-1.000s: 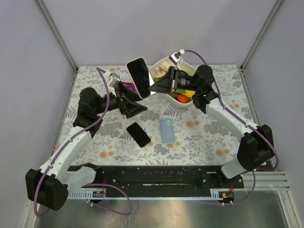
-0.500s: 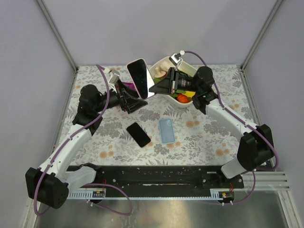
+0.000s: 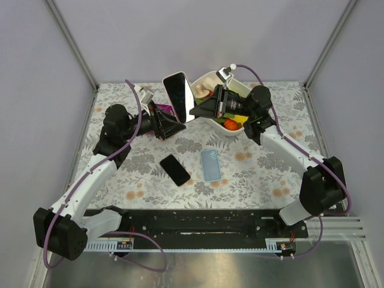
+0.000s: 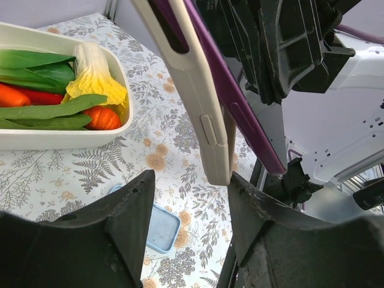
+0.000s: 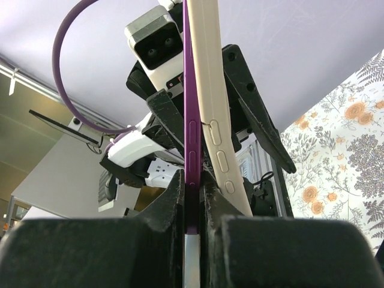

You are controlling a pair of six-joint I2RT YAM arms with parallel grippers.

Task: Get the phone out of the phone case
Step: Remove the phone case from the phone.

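Just left of the white bowl (image 4: 60, 135), the left tool (image 4: 191, 179) stands half open, its 2 jaws straddling the lower corner of the cream phone case (image 4: 198, 90). The purple phone (image 5: 192, 120), partly parted from that case, is raised above the surface (image 3: 258, 174) there, its edge pinched in the closed right tool (image 5: 193, 180).

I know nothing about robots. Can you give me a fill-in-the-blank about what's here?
The right gripper clamps the edge of a ___ phone.
The cream case sits between the ___ gripper's fingers.
The loose case on the table, beside the black phone, is light ___.
The white tray holds ___.
Missing: purple, left, blue, vegetables.
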